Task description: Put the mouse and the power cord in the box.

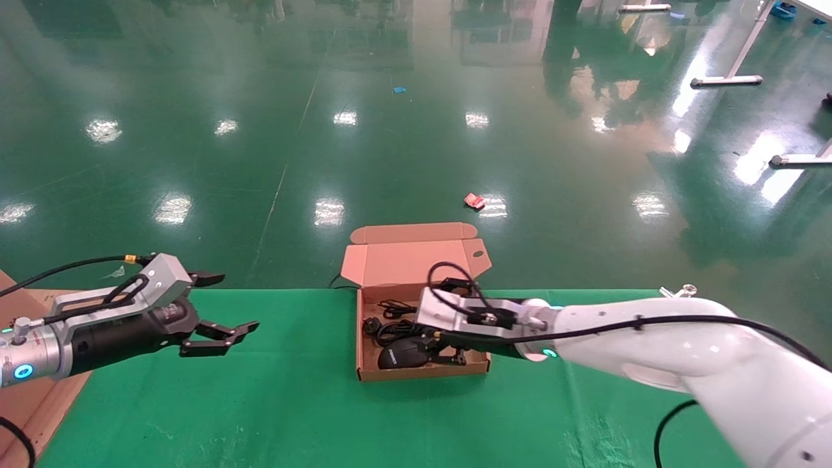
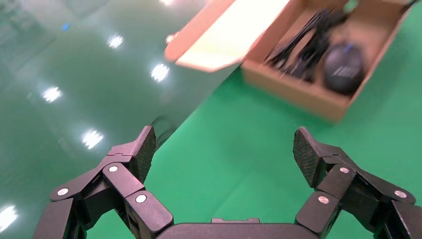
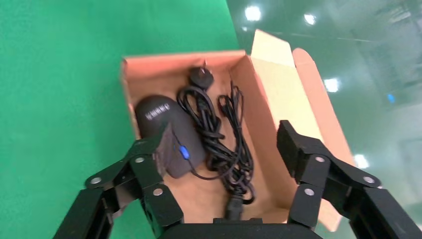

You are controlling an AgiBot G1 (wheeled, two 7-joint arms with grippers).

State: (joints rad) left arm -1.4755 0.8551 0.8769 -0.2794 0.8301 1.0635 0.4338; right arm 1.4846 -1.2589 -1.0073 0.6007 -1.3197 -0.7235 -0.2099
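right gripper (image 1: 448, 348): yours, spread wide and holding nothing, poised over the box just above the mouse; one finger (image 3: 164, 149) sits right by the mouse's wheel end.
left gripper (image 1: 218, 311): spread, nothing in it, moving above the counter well off to the left of the box.
mouse (image 3: 166, 132): inside the box, near-left corner in the head view, blue wheel spot showing.
power cord (image 3: 219, 137): coiled in the box beside the mouse, plug toward the far end; a thinner cable lies alongside it.
box (image 1: 370, 374): open on the counter's far edge, flap lid standing up at the back.
progress: both items look in; task seems about done.
risk: lift straight, or your finger may snag a cord loop and drag it out; a sideways swing could knock the box wall or flap.
counter (image 1: 260, 403): green cloth, flat.
room: glossy green floor (image 1: 390, 149) with lamp glare, a red scrap lying past the box.
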